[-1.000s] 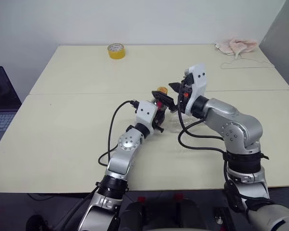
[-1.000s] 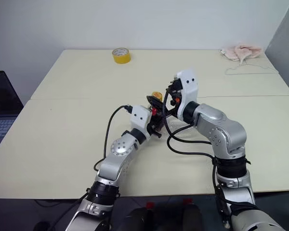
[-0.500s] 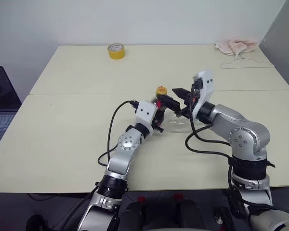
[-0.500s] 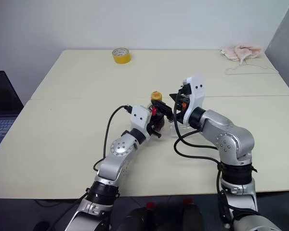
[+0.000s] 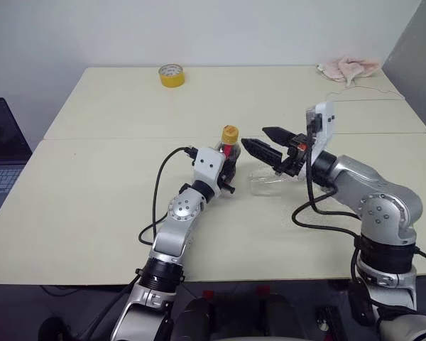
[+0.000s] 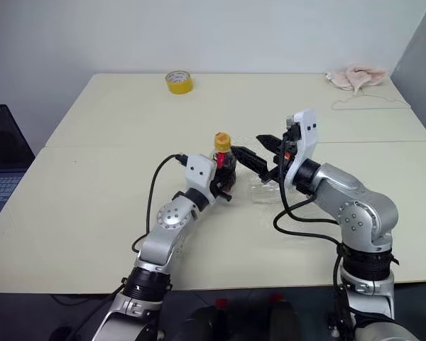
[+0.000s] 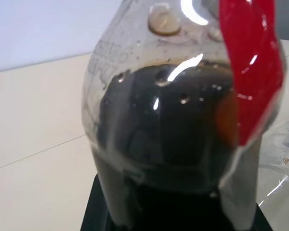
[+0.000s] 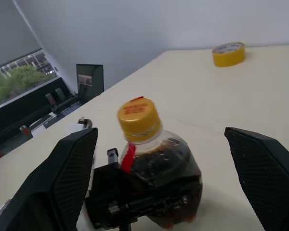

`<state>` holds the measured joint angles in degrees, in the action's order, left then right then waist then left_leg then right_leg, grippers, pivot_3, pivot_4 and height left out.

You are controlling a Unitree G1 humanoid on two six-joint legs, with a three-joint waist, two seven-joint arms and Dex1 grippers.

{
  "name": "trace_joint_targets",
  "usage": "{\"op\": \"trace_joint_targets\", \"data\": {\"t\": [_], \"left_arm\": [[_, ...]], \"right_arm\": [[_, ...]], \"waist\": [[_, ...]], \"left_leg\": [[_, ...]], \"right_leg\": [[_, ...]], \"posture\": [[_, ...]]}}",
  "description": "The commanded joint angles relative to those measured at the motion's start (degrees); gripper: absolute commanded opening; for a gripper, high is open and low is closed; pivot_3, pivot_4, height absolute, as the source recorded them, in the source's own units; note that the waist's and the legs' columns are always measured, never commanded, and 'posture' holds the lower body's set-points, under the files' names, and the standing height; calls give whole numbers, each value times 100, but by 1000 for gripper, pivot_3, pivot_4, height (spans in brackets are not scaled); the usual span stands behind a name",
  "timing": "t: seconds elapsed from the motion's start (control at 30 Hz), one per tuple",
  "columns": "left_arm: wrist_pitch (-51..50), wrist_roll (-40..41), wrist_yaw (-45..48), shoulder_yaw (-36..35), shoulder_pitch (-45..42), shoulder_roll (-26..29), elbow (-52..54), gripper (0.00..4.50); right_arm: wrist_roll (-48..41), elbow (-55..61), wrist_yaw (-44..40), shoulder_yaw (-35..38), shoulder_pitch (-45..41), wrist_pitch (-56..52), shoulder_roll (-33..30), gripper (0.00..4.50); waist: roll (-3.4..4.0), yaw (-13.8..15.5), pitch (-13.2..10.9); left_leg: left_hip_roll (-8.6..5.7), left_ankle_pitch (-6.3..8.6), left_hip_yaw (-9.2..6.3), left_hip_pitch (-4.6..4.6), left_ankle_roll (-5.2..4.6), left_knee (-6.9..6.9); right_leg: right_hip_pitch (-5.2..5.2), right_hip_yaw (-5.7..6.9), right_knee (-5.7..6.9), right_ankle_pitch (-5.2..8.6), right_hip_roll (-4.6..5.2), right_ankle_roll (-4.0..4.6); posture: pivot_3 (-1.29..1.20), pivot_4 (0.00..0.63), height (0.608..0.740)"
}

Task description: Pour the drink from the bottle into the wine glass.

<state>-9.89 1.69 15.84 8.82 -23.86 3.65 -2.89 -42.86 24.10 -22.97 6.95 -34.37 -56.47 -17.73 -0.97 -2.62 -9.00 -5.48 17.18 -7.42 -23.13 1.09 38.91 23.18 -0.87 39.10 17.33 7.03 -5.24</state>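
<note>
The bottle (image 5: 228, 152) stands upright over the table's middle, its yellow cap (image 5: 230, 133) on, with my left gripper (image 5: 227, 169) shut on its lower body. The dark drink (image 7: 168, 130) fills the bulb to about the shoulder, beside a red label strip (image 7: 250, 72). My right gripper (image 5: 259, 139) is open and hangs just right of the cap, pointing at it, with nothing between its fingers (image 8: 72, 178). The wine glass (image 5: 268, 186) is a clear shape low on the table below my right gripper; I cannot tell whether it stands or lies.
A yellow tape roll (image 5: 172, 74) sits at the table's far side. A pink cloth (image 5: 349, 68) and a thin wire hanger (image 5: 362, 93) are at the far right corner. A laptop (image 5: 0, 153) stands off the table's left edge.
My right gripper has drawn back to the right, away from the bottle's cap, which now shows fully. The bottle stays in my left gripper.
</note>
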Motion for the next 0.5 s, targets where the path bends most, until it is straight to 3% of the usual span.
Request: {"op": "trace_joint_targets", "data": {"t": [0.03,0.23,0.5], "left_arm": [[177,22,14,-21,-111,-30,246,901],[188,6,-6,-11,-110,-52,240,901],[197,1,-33,-31,-98,-50,247,901]], "right_arm": [[180,155,179,-220,-314,277,71,4500],[717,-269,293,-736,-445,587,223,4500],[913,-677,273,-886,-646,894,621,4500]], "waist": [[0,-2,0],[0,-4,0],[0,-13,0]], "left_leg": [[0,0,0,0,0,0],[-2,0,-1,0,0,1],[-1,0,-1,0,0,1]], "right_leg": [[0,0,0,0,0,0],[-1,1,0,0,1,0],[0,1,0,0,1,0]], "posture": [[0,150,740],[0,150,740],[0,150,740]]}}
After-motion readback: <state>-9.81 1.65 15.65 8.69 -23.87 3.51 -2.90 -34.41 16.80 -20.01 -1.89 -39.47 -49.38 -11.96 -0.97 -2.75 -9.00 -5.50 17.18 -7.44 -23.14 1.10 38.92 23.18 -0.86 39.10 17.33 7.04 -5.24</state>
